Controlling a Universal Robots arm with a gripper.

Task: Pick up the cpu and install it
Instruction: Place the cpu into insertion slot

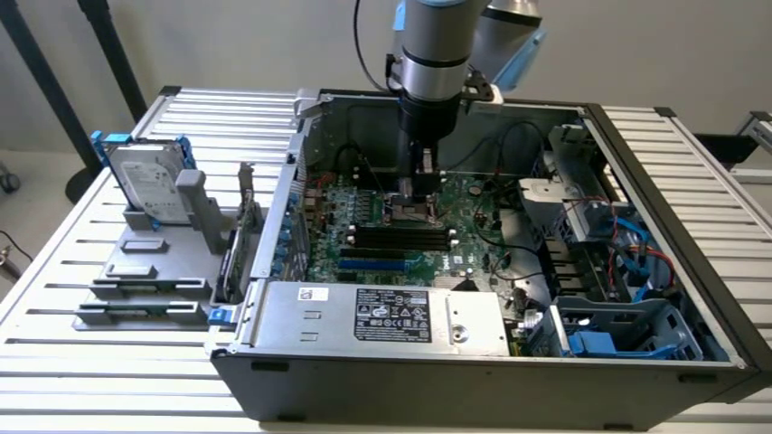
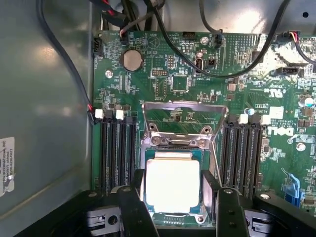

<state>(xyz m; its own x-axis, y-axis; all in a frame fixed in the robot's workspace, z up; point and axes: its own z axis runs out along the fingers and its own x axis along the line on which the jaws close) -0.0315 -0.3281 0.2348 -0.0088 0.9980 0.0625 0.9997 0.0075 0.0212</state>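
Your gripper (image 1: 418,194) is down inside the case (image 1: 399,384), fingers (image 2: 136,207) clamped on the cpu (image 2: 172,185) sides. The cpu sits at the open motherboard socket (image 2: 178,142), load plate (image 2: 183,116) raised.

The cpu (image 2: 173,185), held flat over the socket (image 2: 177,142)

A small, thin square chip is shown, with a pale silvery-grey metal top and a narrow green border. It is held level and squared to the socket's metal frame, near the middle of the green motherboard (image 2: 197,84), between two banks of black memory slots (image 2: 116,148).
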